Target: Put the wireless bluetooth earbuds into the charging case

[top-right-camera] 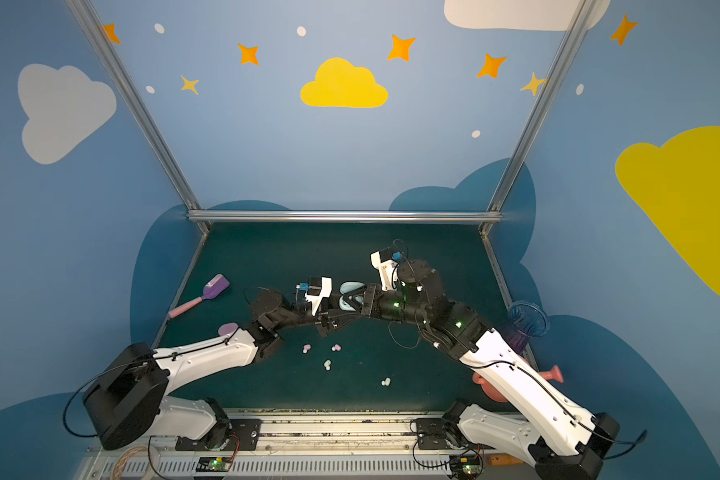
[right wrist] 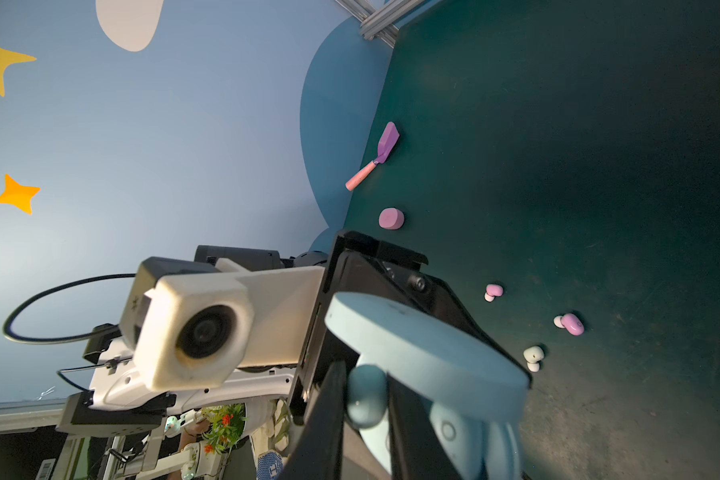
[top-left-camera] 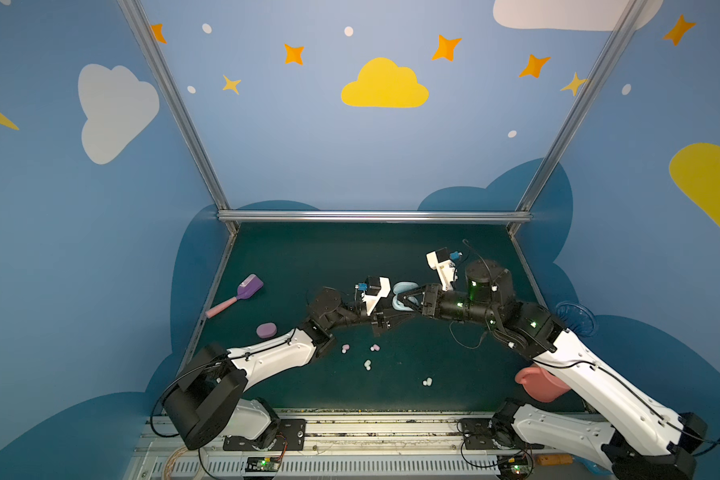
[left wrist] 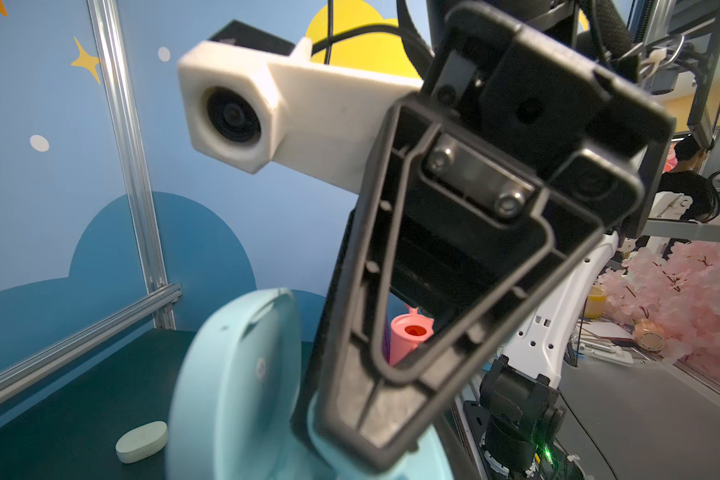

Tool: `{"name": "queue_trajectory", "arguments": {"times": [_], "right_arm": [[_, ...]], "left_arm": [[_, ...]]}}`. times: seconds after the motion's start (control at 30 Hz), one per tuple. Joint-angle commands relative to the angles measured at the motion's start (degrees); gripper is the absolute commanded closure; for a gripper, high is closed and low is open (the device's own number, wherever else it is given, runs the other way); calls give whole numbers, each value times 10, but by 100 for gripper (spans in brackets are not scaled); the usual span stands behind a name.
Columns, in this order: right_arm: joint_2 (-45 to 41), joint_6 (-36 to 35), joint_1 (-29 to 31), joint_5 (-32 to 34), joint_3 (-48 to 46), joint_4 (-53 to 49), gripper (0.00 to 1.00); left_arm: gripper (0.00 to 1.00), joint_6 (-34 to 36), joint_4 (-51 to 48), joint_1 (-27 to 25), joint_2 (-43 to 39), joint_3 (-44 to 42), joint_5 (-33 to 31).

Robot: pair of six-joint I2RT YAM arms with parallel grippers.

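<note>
A pale blue charging case (top-left-camera: 404, 289) (top-right-camera: 349, 288) hangs open above the mat's middle, lid (right wrist: 425, 345) (left wrist: 233, 386) raised. My left gripper (top-left-camera: 404, 313) is shut on its lower half; its own jaws are hidden in the left wrist view. My right gripper (right wrist: 366, 384) (top-left-camera: 402, 300) is shut on a pale blue earbud (right wrist: 366, 401) right at the case's open base (right wrist: 454, 436). Loose earbuds lie on the mat nearer the front: two pink (top-left-camera: 345, 348) (top-left-camera: 375, 347) and two whitish (top-left-camera: 367, 365) (top-left-camera: 427, 381).
A closed purple-pink case (top-left-camera: 266, 330) and a purple scoop (top-left-camera: 238, 295) lie at the left edge. A whitish case (left wrist: 142, 440) lies beyond the blue one. A pink jug (top-left-camera: 541, 384) and a clear blue vase (top-left-camera: 574, 318) stand at the right edge.
</note>
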Motion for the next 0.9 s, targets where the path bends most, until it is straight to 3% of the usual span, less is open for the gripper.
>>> {"name": "queue_trajectory", "arguments": {"times": [0.0, 0.4, 0.87], "right_arm": [[-8, -1, 3, 5, -10, -21, 78], [0, -3, 2, 0, 0, -24, 68], [-9, -32, 1, 31, 49, -109, 60]], "left_arm": [[96, 7, 12, -1, -19, 8, -8], [96, 9, 5, 0, -25, 10, -10], [96, 11, 1, 0, -24, 9, -13]]}}
